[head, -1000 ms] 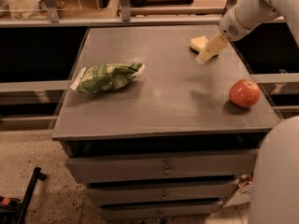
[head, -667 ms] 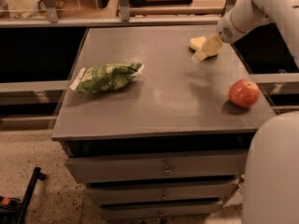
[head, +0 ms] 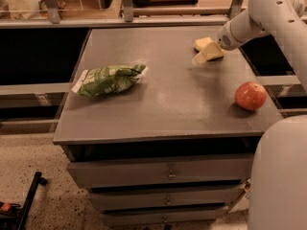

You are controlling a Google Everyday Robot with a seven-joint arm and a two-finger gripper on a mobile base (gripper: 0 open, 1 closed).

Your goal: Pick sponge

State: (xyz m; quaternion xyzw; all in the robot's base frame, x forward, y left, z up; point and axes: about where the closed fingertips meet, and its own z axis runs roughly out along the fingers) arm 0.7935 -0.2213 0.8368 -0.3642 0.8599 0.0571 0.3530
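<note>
The sponge [head: 202,43] is a small pale yellow block lying at the far right of the grey cabinet top [head: 168,95]. My gripper [head: 198,60] hangs on the white arm that comes in from the upper right. It sits low over the top, just in front of the sponge and partly overlapping its near right edge. I cannot tell whether it touches the sponge.
A green and white snack bag [head: 109,79] lies at the left middle of the top. A red-orange apple [head: 250,96] sits near the right edge. A shelf rail with posts [head: 129,4] runs behind the cabinet. My white base [head: 280,176] fills the lower right.
The gripper has shifted a little to the left and toward the front, staying close to the sponge. The sponge, bag and apple have not moved.
</note>
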